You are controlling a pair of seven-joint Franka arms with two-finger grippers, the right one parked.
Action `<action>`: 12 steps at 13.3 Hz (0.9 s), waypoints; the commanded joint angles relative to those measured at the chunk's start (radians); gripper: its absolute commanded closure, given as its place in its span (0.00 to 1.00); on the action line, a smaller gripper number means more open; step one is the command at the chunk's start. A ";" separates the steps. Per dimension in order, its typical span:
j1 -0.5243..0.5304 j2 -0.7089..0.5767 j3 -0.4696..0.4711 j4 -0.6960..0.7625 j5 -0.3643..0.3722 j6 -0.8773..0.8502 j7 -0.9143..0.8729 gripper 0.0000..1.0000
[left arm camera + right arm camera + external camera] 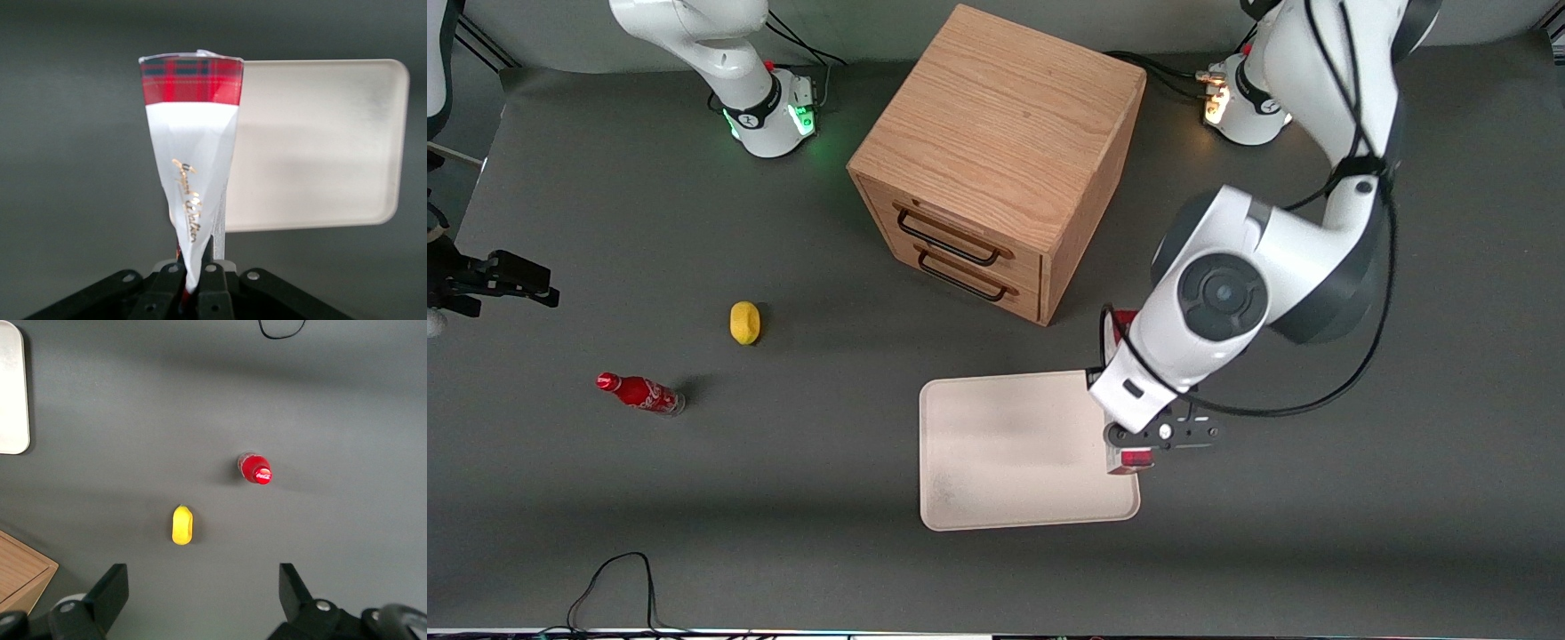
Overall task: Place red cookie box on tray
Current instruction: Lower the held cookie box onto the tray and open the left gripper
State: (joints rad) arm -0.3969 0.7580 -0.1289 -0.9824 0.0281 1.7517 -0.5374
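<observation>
My left gripper (pixel 1138 442) is shut on the red cookie box (pixel 191 153), a long thin package with a white middle and a red tartan end. In the wrist view the box sticks out from between the fingers (pixel 217 293). From the front, the wrist hides most of the box; one red end (pixel 1136 459) shows over the rim of the tray (pixel 1005 444) at the working arm's end. The pale cream tray (pixel 320 147) lies flat, with nothing else on it. The box runs along the tray's short side.
A wooden two-drawer cabinet (pixel 1000 160) stands farther from the front camera than the tray. A yellow lemon-like object (pixel 744 322) and a small red Coca-Cola bottle (pixel 640 393) lie toward the parked arm's end. A black cable (pixel 614 578) loops near the table's front edge.
</observation>
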 commanded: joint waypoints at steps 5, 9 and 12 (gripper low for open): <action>0.020 0.121 0.008 -0.085 0.045 0.186 0.057 1.00; 0.018 0.173 0.009 -0.087 0.055 0.284 0.036 1.00; 0.015 0.191 0.009 -0.087 0.055 0.307 0.002 1.00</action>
State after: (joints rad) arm -0.3751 0.9512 -0.1219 -1.0676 0.0663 2.0375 -0.5078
